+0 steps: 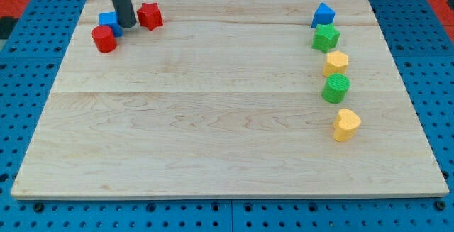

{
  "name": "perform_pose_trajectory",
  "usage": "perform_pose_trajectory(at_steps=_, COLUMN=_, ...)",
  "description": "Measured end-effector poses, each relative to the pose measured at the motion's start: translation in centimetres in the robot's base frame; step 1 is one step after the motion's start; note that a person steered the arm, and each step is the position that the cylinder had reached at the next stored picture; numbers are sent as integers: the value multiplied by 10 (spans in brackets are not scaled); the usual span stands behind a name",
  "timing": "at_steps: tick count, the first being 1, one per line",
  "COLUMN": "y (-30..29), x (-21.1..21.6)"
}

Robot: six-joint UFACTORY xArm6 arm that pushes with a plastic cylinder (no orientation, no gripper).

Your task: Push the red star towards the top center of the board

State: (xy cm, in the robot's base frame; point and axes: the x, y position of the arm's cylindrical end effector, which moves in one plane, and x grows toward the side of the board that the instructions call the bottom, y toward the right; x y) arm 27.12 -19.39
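Observation:
The red star (150,15) lies near the board's top left. My tip (128,25) stands just left of it, touching or nearly touching its left side. A blue block (108,21) sits right behind my tip on its left, partly hidden by the rod. A red cylinder (103,39) lies just below the blue block, touching it.
A column of blocks runs down the view's right: a blue triangle-like block (323,14), a green star (325,38), a yellow block (336,63), a green cylinder (335,89), and a yellow heart (346,125). The wooden board (213,118) rests on a blue pegboard surface.

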Motion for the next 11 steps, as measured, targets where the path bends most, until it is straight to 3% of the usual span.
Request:
perform_pose_trajectory(at_steps=2, y=83, x=-11)
perform_pose_trajectory(at_steps=4, y=28, x=-27)
perform_pose_trajectory(at_steps=5, y=43, x=-50)
perform_pose_trajectory(at_steps=7, y=153, x=-53)
perform_pose_trajectory(at_steps=8, y=147, x=-69)
perform_pose_trajectory(at_steps=11, y=205, x=-70)
